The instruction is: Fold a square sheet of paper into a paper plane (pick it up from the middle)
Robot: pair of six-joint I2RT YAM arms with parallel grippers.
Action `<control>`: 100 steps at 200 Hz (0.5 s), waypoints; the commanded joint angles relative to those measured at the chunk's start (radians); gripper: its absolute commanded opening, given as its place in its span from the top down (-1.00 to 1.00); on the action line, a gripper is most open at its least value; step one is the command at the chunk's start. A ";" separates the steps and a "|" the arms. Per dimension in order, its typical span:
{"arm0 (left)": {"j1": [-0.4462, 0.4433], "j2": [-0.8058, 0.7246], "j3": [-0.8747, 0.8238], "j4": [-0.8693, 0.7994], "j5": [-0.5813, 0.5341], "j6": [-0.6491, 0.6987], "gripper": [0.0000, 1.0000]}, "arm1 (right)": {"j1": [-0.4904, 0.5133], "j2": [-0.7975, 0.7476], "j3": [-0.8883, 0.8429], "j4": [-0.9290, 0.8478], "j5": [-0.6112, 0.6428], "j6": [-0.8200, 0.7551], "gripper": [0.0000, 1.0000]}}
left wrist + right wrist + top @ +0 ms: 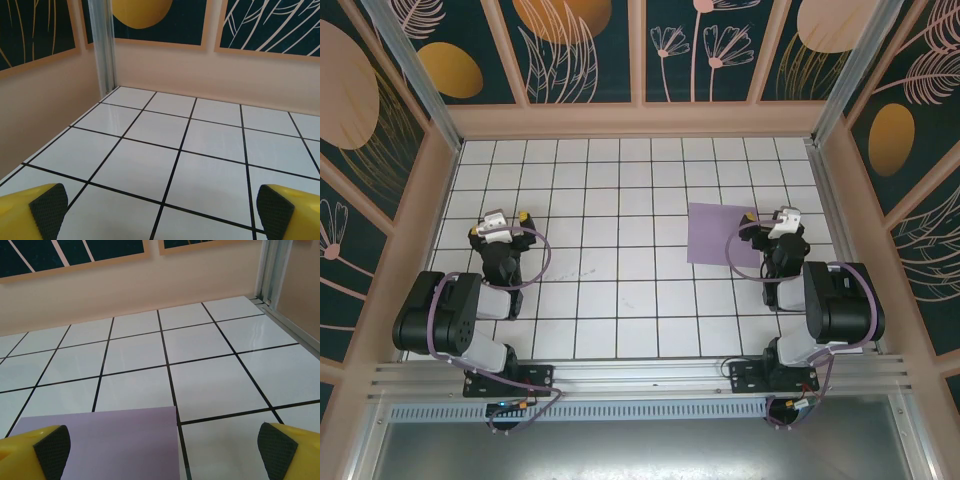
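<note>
Two empty grippers gaped wide: my right gripper [782,218] hung at the right edge of the square sheet of paper [720,234], likely bound for its middle; the left gripper [507,218] sat well apart.

The square sheet of paper [718,234] is a plain, unmarked pale lavender sheet. It lies flat and smooth on the white tiled table [620,290], right of centre and about midway between the near and far edges. It spans roughly two tiles each way, its edges running nearly parallel to the black grid lines. In the right wrist view the square sheet of paper [110,445] fills the lower left, its far right corner close beside a grid line.
</note>
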State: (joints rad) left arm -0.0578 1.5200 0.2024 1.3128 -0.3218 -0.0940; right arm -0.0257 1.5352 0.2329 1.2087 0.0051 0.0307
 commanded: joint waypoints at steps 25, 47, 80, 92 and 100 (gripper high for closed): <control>0.006 0.004 0.007 0.022 -0.004 -0.001 -0.98 | -0.008 0.005 0.001 0.035 -0.018 -0.015 -0.98; 0.006 0.004 0.007 0.023 -0.005 -0.001 -0.97 | -0.008 0.005 0.002 0.035 -0.019 -0.015 -0.98; 0.006 0.005 0.009 0.020 -0.004 -0.001 -0.98 | -0.007 0.006 0.004 0.030 -0.019 -0.015 -0.98; 0.007 0.006 0.010 0.019 -0.005 -0.002 -0.98 | -0.007 0.006 0.004 0.031 -0.019 -0.014 -0.98; 0.007 0.006 0.011 0.016 -0.005 -0.001 -0.98 | -0.008 0.006 0.004 0.031 -0.019 -0.015 -0.98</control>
State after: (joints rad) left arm -0.0578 1.5200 0.2024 1.3128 -0.3218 -0.0940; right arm -0.0257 1.5352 0.2329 1.2087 0.0051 0.0307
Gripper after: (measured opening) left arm 0.988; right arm 0.990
